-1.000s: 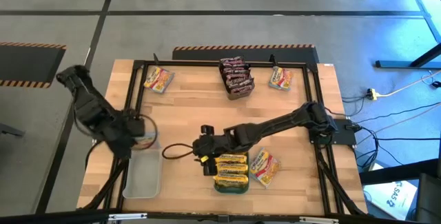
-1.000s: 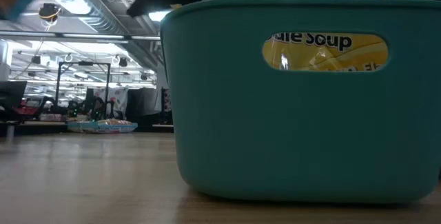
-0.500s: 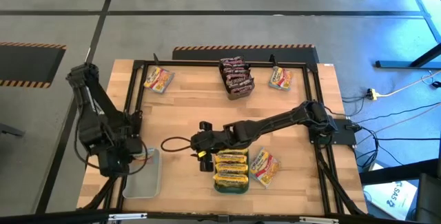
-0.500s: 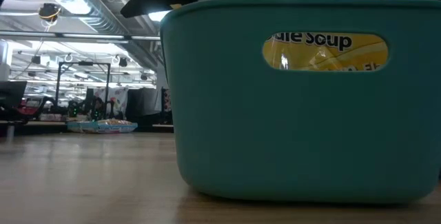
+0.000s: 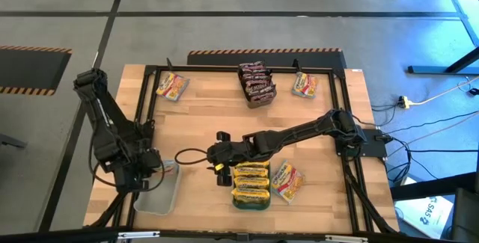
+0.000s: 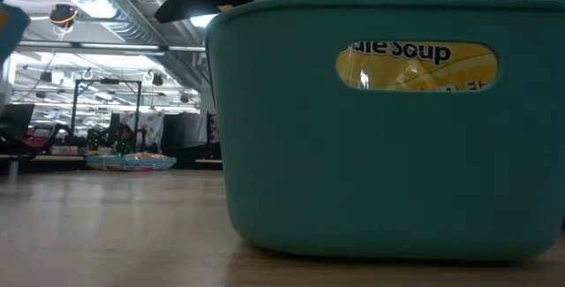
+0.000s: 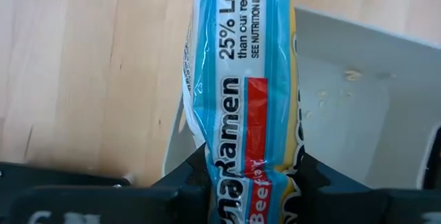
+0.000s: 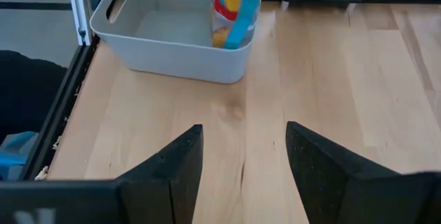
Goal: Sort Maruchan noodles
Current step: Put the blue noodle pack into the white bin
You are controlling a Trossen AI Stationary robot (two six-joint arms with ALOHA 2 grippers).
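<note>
Pinching blue ramen packet (image 7: 238,107): left claw (image 7: 241,176) | right claw (image 8: 242,156): parted, empty

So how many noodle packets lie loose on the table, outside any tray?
3: one packet top left in the high view, one top right, one beside the teal bin. The left gripper holds a fourth packet over the grey tray.

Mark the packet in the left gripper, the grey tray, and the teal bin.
Held packet (image 7: 238,107): left wrist view, blue wrapper.
Grey tray (image 8: 172,48): right wrist view, near wall.
Teal bin (image 6: 353,181): low view, front wall.
</note>
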